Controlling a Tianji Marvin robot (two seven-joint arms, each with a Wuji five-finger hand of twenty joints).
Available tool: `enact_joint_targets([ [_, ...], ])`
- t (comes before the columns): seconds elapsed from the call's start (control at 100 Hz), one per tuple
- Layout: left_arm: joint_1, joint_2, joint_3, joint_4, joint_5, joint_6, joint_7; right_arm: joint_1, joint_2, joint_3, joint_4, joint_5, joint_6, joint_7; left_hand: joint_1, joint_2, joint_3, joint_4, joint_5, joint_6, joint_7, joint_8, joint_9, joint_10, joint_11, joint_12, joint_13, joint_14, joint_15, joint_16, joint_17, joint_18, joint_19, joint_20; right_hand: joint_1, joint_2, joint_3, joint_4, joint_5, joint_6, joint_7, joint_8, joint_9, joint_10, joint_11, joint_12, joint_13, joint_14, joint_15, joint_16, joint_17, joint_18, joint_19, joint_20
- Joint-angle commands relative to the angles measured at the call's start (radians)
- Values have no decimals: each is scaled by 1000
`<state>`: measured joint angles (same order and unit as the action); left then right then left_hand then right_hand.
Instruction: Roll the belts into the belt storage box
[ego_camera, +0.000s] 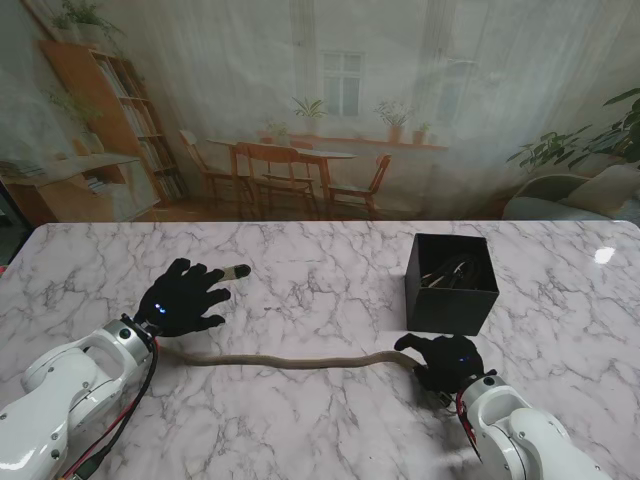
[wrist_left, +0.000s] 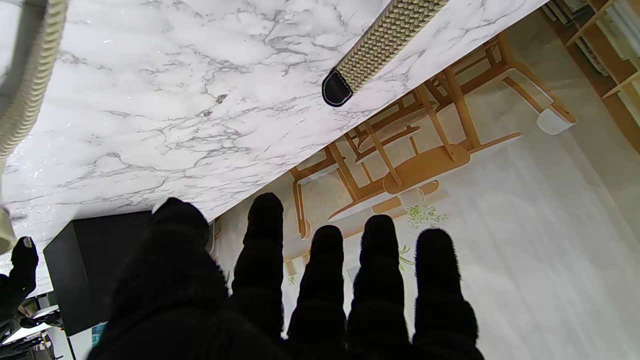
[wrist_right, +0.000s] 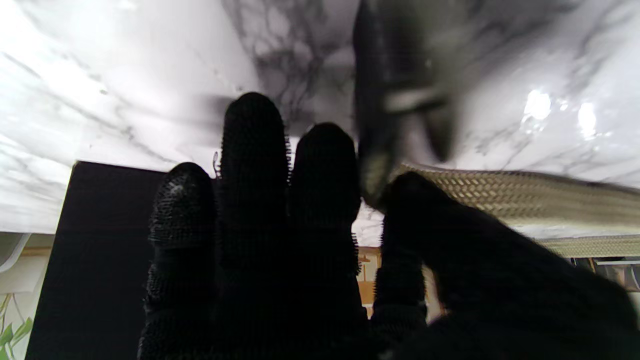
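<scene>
My left hand (ego_camera: 183, 297) hangs over the marble table (ego_camera: 300, 420) on the left side, palm down, fingers (wrist_left: 325, 280) spread apart and holding nothing. The woven tan belt (ego_camera: 290, 361) lies stretched out across the table; its black-capped tip (ego_camera: 240, 270) pokes out just past my left fingertips, farther from me, and the strap then passes under that hand and runs rightward to my right hand (ego_camera: 445, 360). In the left wrist view the same tip (wrist_left: 336, 90) rests flat on the marble, apart from the fingers. My right hand sits low at the belt's other end, close to the near wall of the black belt storage box (ego_camera: 452, 283). In the right wrist view the thumb (wrist_right: 415, 200) lies against the woven strap (wrist_right: 525, 195) and a blurred dark piece with a pale bar (wrist_right: 400, 100), probably the buckle, stands beyond the fingertips; the fingers are bunched together there, but I cannot tell whether they actually clamp the belt. The box stands upright on the right half of the table, open at the top, with some dark coiled item (ego_camera: 448, 272) inside that is too small to identify.
</scene>
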<state>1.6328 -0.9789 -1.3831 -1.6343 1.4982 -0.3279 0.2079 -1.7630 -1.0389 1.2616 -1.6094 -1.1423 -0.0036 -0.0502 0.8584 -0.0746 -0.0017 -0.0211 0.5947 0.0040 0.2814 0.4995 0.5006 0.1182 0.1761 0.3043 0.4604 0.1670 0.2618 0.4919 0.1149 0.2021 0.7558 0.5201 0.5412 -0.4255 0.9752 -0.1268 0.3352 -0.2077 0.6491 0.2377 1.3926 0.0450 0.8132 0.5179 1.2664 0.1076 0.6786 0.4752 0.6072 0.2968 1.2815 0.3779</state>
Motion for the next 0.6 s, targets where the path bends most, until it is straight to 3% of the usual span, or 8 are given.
enact_joint_targets([
  [0.0, -1, -4, 5, -1, -4, 0, -17, -11, 1, 8, -19, -11, -8, 41, 9, 36, -23, 6, 27, 24, 9, 12, 30, 24, -15, 15, 6, 23, -22, -1, -9, 38, -26, 10, -94, 40, -67, 29, 12, 111, -18, -30, 1, 39, -64, -17, -30, 18, -74, -15, -49, 26, 8, 0],
  [0.12, 0, -4, 5, -2, -7, 1, -21, -18, 4, 20, -23, -36, -26, 31, 9, 37, -22, 6, 28, 26, 9, 13, 31, 25, -15, 15, 6, 23, -22, -1, -10, 38, -26, 11, -144, 53, -121, 33, 47, 160, -33, -39, -70, 26, -90, -13, -76, 13, -115, -7, -85, 12, 1, 11],
  [0.36, 2, -5, 4, -5, -8, 2, -28, -51, 2, 78, -41, -73, -56, -27, 9, 39, -23, 6, 28, 25, 10, 13, 31, 23, -15, 15, 6, 23, -22, -1, -10, 39, -27, 11, -151, 60, -143, 39, 107, 160, -28, -37, -92, 22, -110, -20, -92, 16, -129, -2, -97, 12, -6, 16],
  [0.46, 1, -5, 4, -4, -8, 2, -26, -72, 3, 118, -54, -109, -78, -60, 10, 39, -22, 6, 28, 26, 10, 13, 31, 26, -15, 15, 7, 23, -22, -1, -10, 39, -27, 12, -117, 64, -136, 41, 139, 70, -24, -33, -96, 17, -124, -25, -95, 13, -132, 3, -104, 11, -15, 17],
  [0.53, 1, -5, 4, -4, -8, 3, -26, -101, 9, 158, -87, -162, -95, -31, 9, 39, -23, 6, 27, 26, 9, 13, 32, 24, -14, 15, 7, 22, -22, 0, -10, 40, -26, 12, -65, 90, -149, 34, 77, -116, -61, -38, -170, 8, -204, -35, -141, 13, -177, -1, -141, 11, -46, 21],
  [0.59, 1, -5, 4, -4, -8, 3, -26, -119, 14, 181, -101, -219, -101, -23, 8, 40, -23, 6, 26, 26, 8, 12, 31, 26, -15, 15, 6, 22, -22, -1, -10, 40, -27, 12, -25, 92, -133, 34, 15, -211, -81, -43, -244, -2, -271, -43, -167, 1, -194, 1, -156, 5, -60, 28],
])
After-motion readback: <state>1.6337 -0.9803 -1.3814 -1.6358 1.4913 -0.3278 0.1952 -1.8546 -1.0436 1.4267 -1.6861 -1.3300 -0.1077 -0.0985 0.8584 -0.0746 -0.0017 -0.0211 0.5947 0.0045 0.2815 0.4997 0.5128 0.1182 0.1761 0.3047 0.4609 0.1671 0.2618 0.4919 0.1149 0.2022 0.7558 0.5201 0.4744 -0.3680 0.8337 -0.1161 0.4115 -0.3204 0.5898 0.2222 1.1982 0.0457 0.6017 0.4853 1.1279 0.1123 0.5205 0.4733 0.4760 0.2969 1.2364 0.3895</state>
